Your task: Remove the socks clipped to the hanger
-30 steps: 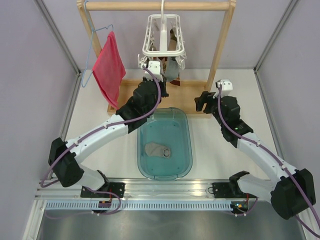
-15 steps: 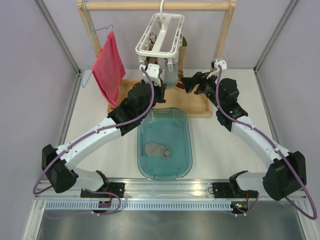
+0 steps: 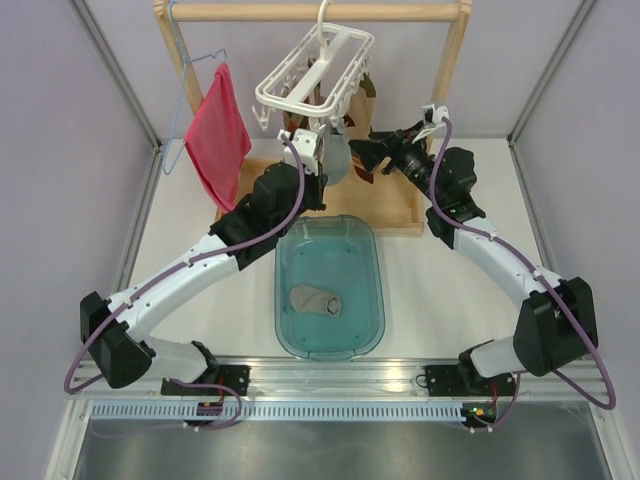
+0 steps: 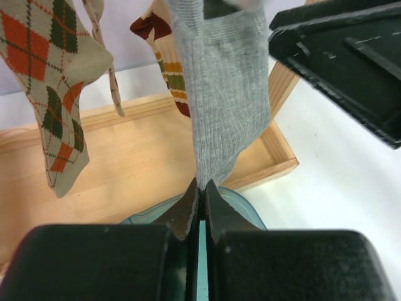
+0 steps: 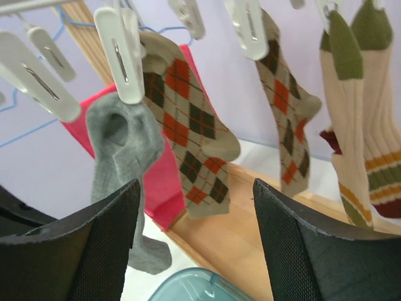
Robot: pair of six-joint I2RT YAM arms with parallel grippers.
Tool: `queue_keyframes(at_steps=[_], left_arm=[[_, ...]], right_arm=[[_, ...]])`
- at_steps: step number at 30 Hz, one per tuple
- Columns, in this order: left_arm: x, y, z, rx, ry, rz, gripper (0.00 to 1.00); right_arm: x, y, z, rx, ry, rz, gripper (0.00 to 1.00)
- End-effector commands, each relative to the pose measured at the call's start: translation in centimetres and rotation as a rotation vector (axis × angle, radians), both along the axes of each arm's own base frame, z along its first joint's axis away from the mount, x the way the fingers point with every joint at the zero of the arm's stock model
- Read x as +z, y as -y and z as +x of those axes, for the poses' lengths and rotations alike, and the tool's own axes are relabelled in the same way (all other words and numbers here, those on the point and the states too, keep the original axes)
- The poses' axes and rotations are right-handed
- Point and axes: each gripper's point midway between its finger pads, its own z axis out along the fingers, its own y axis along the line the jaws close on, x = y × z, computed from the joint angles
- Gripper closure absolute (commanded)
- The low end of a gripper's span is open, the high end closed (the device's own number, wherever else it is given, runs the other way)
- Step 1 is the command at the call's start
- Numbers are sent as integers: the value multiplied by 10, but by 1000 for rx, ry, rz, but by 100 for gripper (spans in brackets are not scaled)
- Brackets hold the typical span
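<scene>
Hangs tilted, hanger [image 3: 310, 75], socks [image 5: 285, 94] clipped along its underside. Pinches the lower end of the grey sock [image 4: 225, 94] in the left gripper [image 4: 200, 191], closed tight on the fabric. Stretches that sock near vertical, straight up to its clip [image 5: 119, 56]. Holds the right gripper [image 5: 195, 188] wide and empty, nearer that clip, just below and right of it.

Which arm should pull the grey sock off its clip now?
Left: the left gripper is shut on the lower end of the grey sock; the right gripper is open, holding nothing.
</scene>
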Motion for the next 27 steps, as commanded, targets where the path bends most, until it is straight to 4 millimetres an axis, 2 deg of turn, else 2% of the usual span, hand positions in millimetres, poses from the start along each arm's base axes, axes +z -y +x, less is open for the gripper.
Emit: queue_keyframes(at_steps=[1,3,4,9,17,27], left_arm=[[34,-10,-6,1,28,-76,98],[33,-13,-8,-1,21,-77,98],[36,-14,-9,-1,23,-82,98],[42,-18,-15,-31,13,-94,98],[42,-18,-15,-54,-21,-83,98],[41,-15,-18,-82,-46,-100,98]], right_arm=[[45,-10,-11,150,131,101,23],[55,-9,-12,186,158,139,23],[50,-12,-11,214,153,139,23],[61,-18,-9,315,206,189,24],[81,-28,-20,461,283,274,25],[87,-34,1,456,290,276,25]])
